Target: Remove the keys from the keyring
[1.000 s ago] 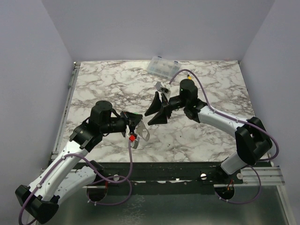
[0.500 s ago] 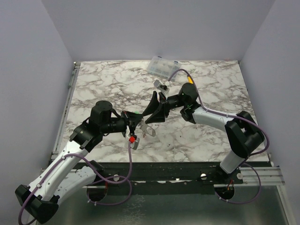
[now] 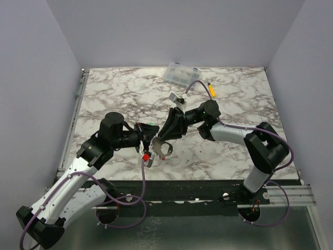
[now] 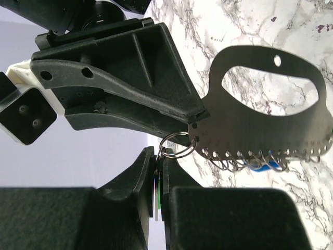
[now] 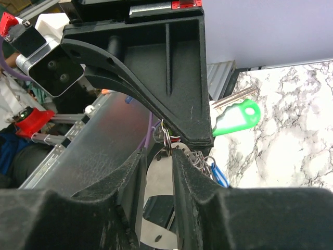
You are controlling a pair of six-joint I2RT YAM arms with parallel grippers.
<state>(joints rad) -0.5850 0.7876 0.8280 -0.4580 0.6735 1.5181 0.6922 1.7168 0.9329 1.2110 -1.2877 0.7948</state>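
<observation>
The keyring [image 4: 244,125] is a grey flat D-shaped plate with a row of small wire rings along one edge, held above the marble. My left gripper [image 4: 158,156] is shut on the green key [image 5: 237,117], which hangs from the keyring by a small split ring [image 4: 177,145]. A blue key [image 5: 219,176] dangles from the same row of rings. My right gripper [image 5: 158,151] is open, its fingers [image 4: 156,78] a narrow gap apart around the keyring's [image 5: 158,177] corner. In the top view both grippers meet at the keyring [image 3: 165,148] near the table's front middle.
A clear compartment box [image 3: 180,74] lies at the back of the marble table [image 3: 114,94]. Grey walls stand on the left, right and back. The table's front edge and a metal rail run just below the grippers.
My right gripper has travelled left and toward the front onto the keyring, and its jaws have narrowed around the plate's corner. The left gripper has kept its grip and place.
</observation>
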